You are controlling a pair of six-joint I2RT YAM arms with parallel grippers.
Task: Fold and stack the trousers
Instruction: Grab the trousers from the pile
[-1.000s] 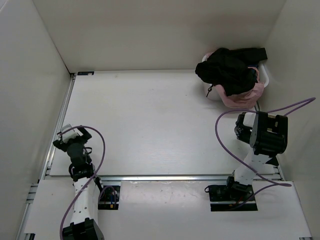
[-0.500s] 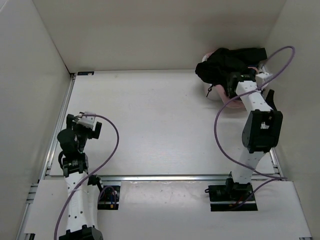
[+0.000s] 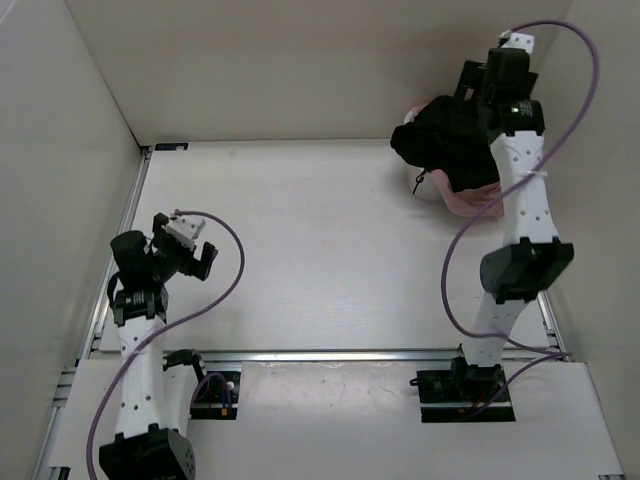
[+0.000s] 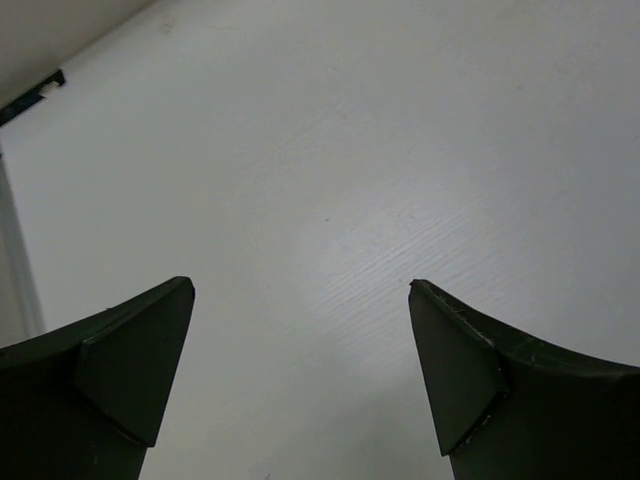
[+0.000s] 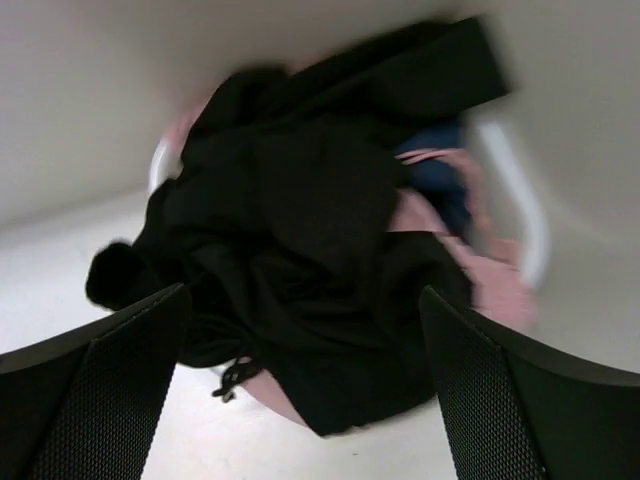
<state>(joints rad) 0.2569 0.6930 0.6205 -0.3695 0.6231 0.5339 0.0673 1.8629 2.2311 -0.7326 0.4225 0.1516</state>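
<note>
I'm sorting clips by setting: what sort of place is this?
Likely a robot test cell: a white table boxed in by bare walls, left arm and right arm bolted at its near edge, a basket holding black trousers.

no readable text in any view, no legible labels, brand names, numbers or signs
</note>
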